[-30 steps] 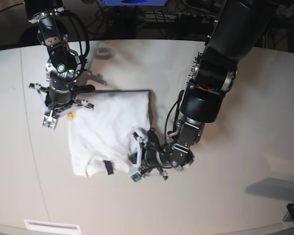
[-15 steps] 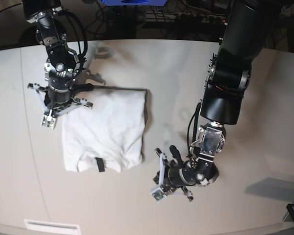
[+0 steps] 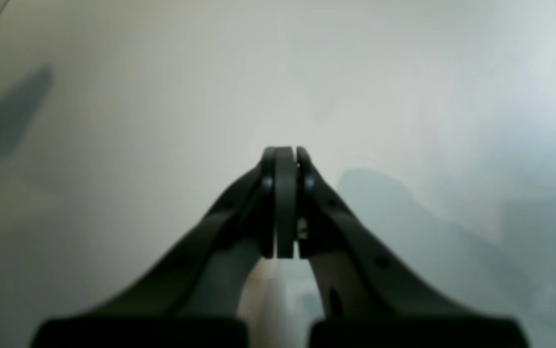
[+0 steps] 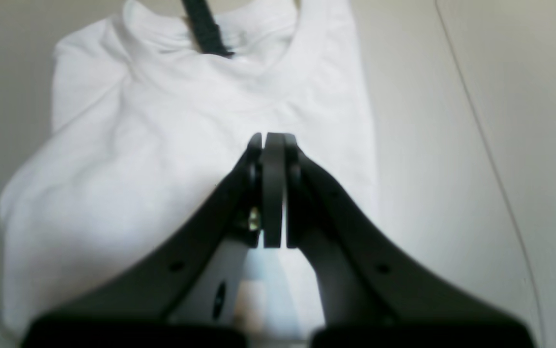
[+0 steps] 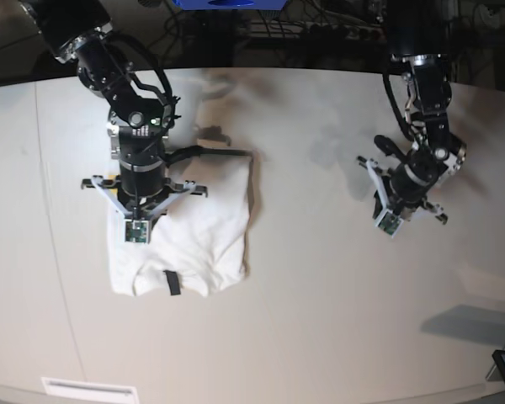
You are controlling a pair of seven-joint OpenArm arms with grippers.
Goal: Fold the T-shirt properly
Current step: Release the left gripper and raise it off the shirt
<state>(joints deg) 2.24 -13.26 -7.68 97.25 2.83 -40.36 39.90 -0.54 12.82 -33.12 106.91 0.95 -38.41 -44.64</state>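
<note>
Below my right fingers (image 4: 273, 140), pressed together and empty, the T-shirt (image 4: 128, 159) runs lengthwise toward its collar; my left fingers (image 3: 285, 152), likewise together, hang well apart over bare worktop (image 3: 403, 96).

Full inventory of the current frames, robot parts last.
T-shirt: 1, white, folded into a rectangle on the table's left side in the base view, a small yellow print showing at its far left.
Neck tag: 1, black, at the shirt's collar edge nearest the camera.
Table: 1, pale grey, fills most of the base view.
Cables and dark clutter: several, black, behind the table's far edge.
Blue object: 1, at the top edge, cut off; cannot tell what it is.
Right gripper: 1, black, jaws together, above the shirt, holding nothing.
Left gripper: 1, black, jaws together, over bare table away from the shirt, holding nothing.
</note>
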